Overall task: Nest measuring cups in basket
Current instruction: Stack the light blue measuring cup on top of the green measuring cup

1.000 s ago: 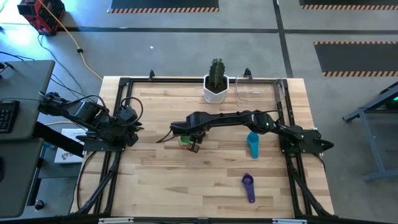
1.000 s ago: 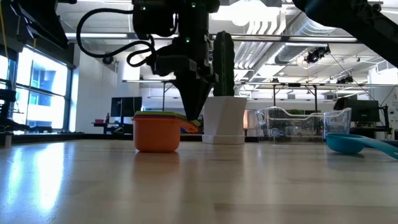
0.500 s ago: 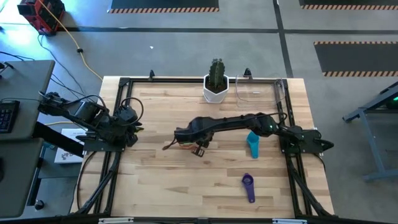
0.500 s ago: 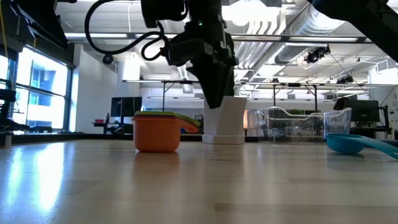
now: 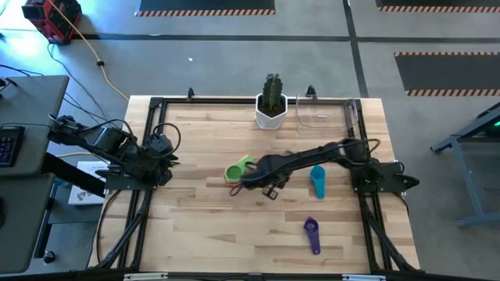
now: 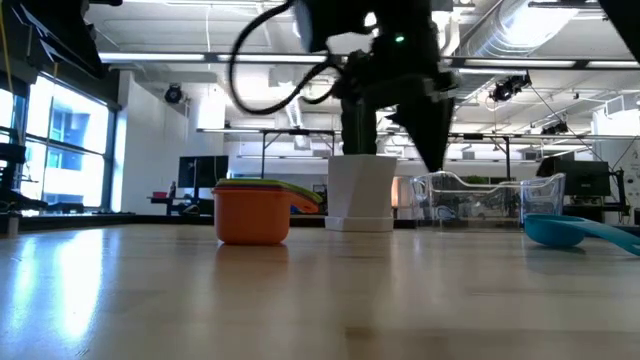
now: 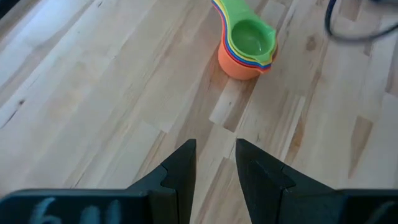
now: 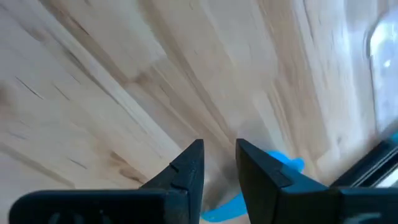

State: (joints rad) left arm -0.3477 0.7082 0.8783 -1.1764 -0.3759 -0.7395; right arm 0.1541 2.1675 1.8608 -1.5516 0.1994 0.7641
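The nested stack of measuring cups [image 5: 238, 171] sits near table centre, green cup on top, orange-red at the bottom, yellow and blue rims showing between in the left wrist view; it's on the bare wood, not in the basket [image 5: 328, 112], which stands at the far edge just beside the cactus pot [image 5: 271, 112] and looks to hold no cups. Two cups lie loose: the teal cup [image 5: 317, 181] to the right of the stack, and the purple cup [image 5: 312, 234] nearer the front edge, well apart from everything else. The right gripper [image 5: 270, 190] hangs above the table between stack and teal cup, carrying nothing; its fingers [image 8: 186, 168] are part open w/ a small gap between them, and the wrist view shows a bit of teal past the tips. The left gripper [image 7: 213, 163] waits back at the left side, also part open and empty, looking across at the stack. Judged step: the stack is part-built and the right arm is heading for the next cup, prob. the teal one. Next move calls for spreading the fingers, coming down over the teal cup's rim or handle, pinching it, then carrying it over and seating it in the green cup. After that the purple one, then the whole stack into the basket.
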